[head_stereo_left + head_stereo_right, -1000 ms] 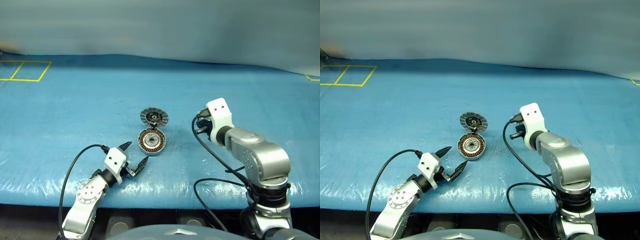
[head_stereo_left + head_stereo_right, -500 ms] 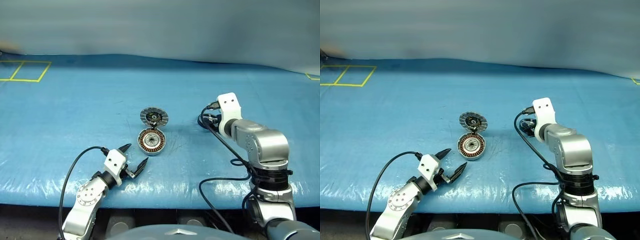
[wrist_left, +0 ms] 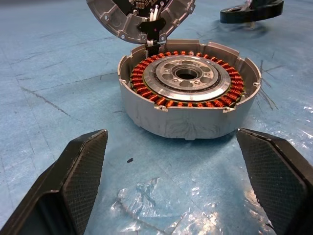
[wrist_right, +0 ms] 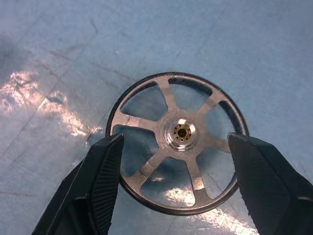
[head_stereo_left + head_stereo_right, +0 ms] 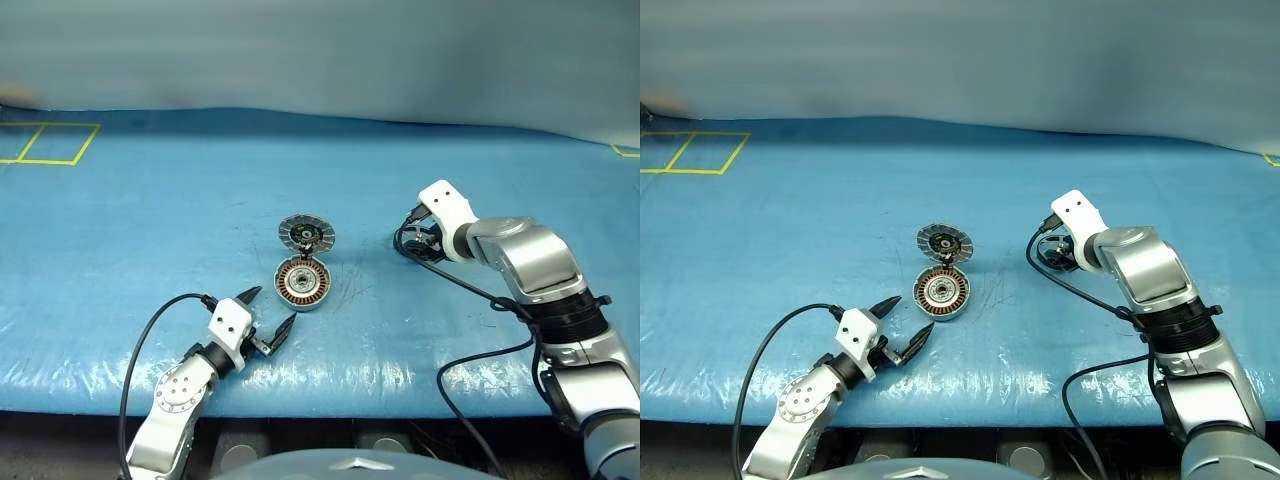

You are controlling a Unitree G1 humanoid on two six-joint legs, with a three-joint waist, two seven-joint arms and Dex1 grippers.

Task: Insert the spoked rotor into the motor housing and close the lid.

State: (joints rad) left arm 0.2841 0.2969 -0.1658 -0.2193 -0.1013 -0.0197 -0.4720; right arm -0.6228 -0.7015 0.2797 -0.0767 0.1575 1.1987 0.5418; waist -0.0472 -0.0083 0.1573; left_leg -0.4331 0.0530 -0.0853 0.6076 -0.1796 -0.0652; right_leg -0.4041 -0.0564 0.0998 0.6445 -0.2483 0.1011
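My right claw point(image 4: 173, 188) has just spread wide, fingers now straddling the thin black spoked rotor point(image 4: 178, 142) at frame centre, gripping nothing; pickup comes next.

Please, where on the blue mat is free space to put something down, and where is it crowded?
Free: the wide mat left of the motor housing and its open lid, and the strip beyond them. Crowded: between the housing and the right tool, which straddles the spoked rotor.

no readable text, labels or numbers — none on any part
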